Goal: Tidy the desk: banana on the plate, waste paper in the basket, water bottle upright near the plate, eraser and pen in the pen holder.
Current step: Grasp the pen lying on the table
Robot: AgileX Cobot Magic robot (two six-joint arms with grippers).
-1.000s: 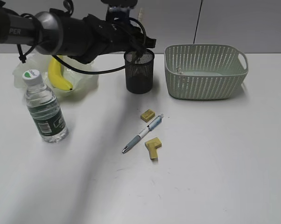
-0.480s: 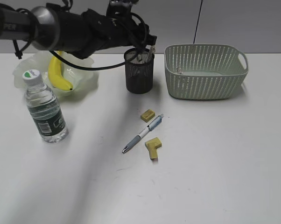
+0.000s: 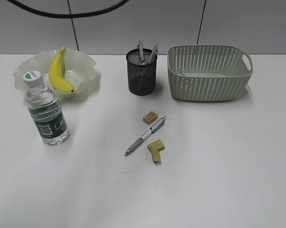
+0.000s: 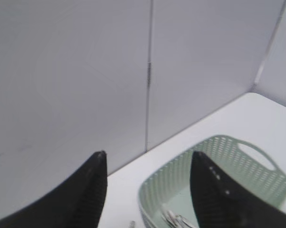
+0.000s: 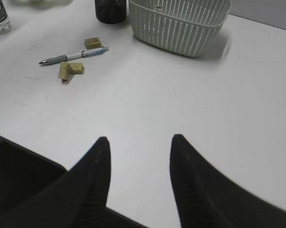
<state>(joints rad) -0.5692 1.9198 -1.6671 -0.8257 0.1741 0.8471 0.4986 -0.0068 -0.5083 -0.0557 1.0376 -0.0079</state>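
Note:
The banana (image 3: pixel 59 72) lies in the pale-green plate (image 3: pixel 88 64) at the back left. In front of it the water bottle (image 3: pixel 46 113) stands upright. The black pen holder (image 3: pixel 142 76) has two pens sticking out of it. A blue-white pen (image 3: pixel 145 136) lies on the desk (image 3: pixel 219 161) between a small yellowish eraser (image 3: pixel 150 117) and an L-shaped one (image 3: pixel 155 150). The waste paper (image 4: pixel 177 220) lies inside the basket (image 3: pixel 208 72). My left gripper (image 4: pixel 148 156) hangs open high to the left of the basket, empty. My right gripper (image 5: pixel 140 140) is open above bare desk, also empty.
A black cable (image 3: pixel 67 12) arcs across the top of the exterior view; neither arm shows there. In the right wrist view the pen (image 5: pixel 74 56) and erasers (image 5: pixel 70 69) lie far ahead to the left, with the basket (image 5: pixel 181 23) beyond.
The left arm that reached over the pen holder has risen out of the exterior view and its jaws have opened. Two pens now stand uncovered in the holder. The right gripper has not moved.

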